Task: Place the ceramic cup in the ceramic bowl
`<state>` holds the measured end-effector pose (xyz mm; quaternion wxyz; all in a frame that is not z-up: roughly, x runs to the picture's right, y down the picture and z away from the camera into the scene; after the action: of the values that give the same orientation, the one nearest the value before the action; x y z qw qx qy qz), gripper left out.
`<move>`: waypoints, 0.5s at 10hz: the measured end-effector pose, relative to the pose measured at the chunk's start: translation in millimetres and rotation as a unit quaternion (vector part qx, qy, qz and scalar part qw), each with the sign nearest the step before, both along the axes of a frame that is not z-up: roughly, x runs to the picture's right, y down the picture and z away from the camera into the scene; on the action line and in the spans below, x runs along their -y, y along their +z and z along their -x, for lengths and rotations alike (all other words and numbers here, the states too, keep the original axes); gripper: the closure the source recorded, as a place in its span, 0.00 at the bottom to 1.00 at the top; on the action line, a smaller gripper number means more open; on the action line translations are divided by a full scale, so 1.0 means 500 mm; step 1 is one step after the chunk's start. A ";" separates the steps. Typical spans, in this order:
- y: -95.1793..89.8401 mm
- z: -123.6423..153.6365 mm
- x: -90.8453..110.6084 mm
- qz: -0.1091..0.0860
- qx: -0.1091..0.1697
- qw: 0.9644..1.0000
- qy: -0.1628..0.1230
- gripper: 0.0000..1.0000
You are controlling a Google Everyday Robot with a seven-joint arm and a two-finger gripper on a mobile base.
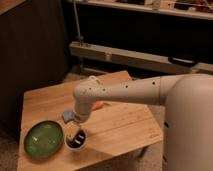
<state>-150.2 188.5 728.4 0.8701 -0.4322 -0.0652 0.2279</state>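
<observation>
A wooden table (122, 125) bears the ceramic cup (79, 145) just beside the ceramic bowl (44, 139). The gripper (75, 135) hangs over the cup; its grip is unclear.

the wooden bench (125, 127) is showing pale planks and carrying a few things. the ceramic bowl (44, 139) is resting flat near the front corner on the view's left side. the ceramic cup (76, 141) is standing upright on the wood just beside the bowl's rim, not inside it. a small bluish thing (66, 116) is lying just behind those two. the gripper (77, 134) is hanging right at the cup's mouth.
</observation>
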 end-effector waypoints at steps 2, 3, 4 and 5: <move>0.007 0.004 -0.005 -0.001 -0.008 1.000 -0.009 0.20; 0.008 0.004 -0.006 -0.003 -0.012 1.000 -0.012 0.20; 0.011 0.001 -0.008 -0.007 -0.017 1.000 -0.016 0.20; 0.014 -0.001 -0.010 -0.011 -0.020 1.000 -0.016 0.20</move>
<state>-149.5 193.6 735.2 0.8796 -0.4187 -0.0437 0.2214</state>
